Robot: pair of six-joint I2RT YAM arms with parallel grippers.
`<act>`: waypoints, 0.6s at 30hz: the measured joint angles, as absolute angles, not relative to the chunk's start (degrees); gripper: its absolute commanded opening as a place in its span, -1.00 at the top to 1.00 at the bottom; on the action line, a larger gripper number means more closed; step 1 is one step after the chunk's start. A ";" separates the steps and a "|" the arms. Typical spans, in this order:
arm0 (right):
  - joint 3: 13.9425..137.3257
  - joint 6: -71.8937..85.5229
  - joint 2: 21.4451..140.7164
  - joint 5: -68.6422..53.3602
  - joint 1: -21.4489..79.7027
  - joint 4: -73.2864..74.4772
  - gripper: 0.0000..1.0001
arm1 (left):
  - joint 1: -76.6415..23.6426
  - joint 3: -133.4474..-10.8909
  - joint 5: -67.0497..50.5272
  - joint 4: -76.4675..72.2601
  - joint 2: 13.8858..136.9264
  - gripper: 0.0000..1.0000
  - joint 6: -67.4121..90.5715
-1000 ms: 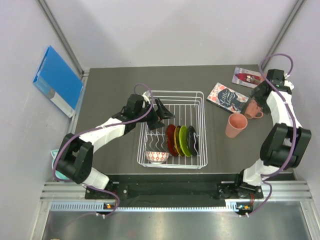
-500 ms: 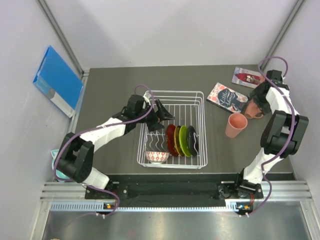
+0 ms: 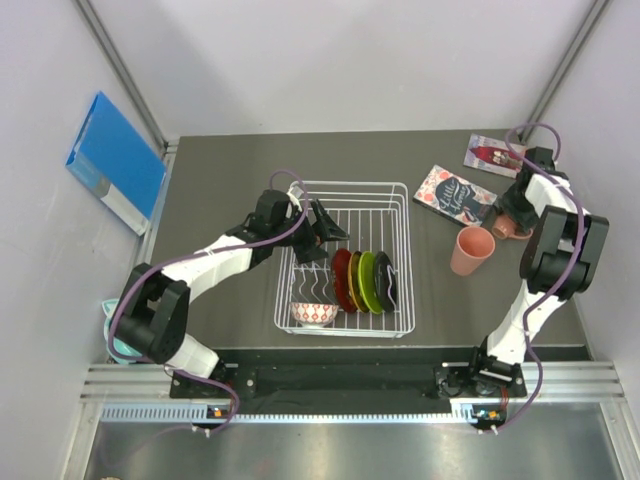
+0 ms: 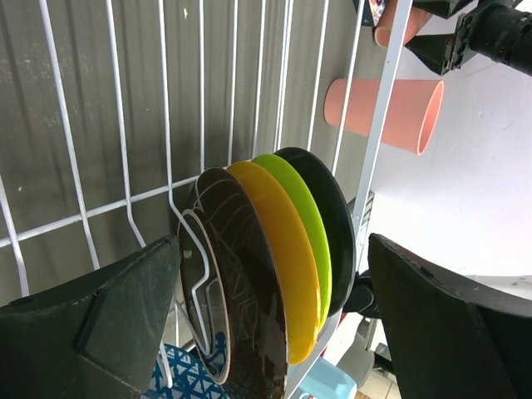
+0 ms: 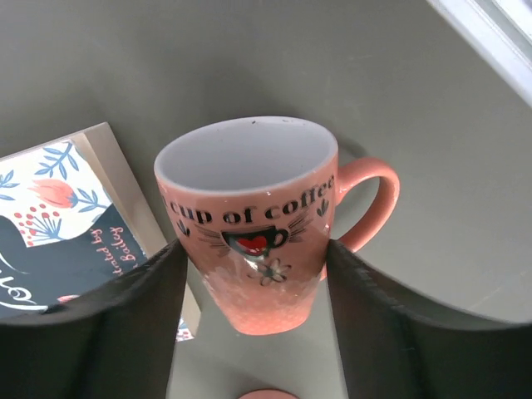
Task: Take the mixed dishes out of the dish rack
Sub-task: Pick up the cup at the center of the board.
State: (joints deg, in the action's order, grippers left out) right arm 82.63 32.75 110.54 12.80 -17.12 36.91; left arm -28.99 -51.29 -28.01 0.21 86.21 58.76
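Salmon mug (image 5: 249, 249) on its side between the right fingers (image 5: 100, 332), booklet (image 5: 58, 216) alongside

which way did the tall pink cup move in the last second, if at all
No. The pink cup sits in the same spot as before, to the right of the dish rack and just nearer than the patterned booklet.

Bright, even light is thrown from above, and only soft, short shadows are cast on the dark table (image 3: 220, 180). The overhead view is rendered sharp. In the left wrist view a dull sheen is caught on the plates (image 4: 283, 241), while the left fingers (image 4: 91, 324) are blurred. In the right wrist view the mug (image 5: 249, 224) is held in focus and the right fingers (image 5: 91, 332) are softened
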 measured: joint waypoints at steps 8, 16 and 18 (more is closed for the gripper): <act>82.06 32.71 110.41 13.50 -17.17 35.09 1.00 | -28.99 -51.29 -27.75 0.47 87.29 -0.94 58.72; 78.32 33.01 107.37 14.13 -16.95 33.85 1.00 | -28.99 -51.29 -27.55 0.49 87.29 -0.93 58.52; 76.73 33.12 105.25 15.09 -16.53 33.61 1.00 | -28.99 -51.29 -27.55 0.49 87.29 -0.93 58.50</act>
State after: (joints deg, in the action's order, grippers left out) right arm 76.73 33.12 105.25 15.09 -16.53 33.61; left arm -28.99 -51.29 -27.55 0.49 87.29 58.50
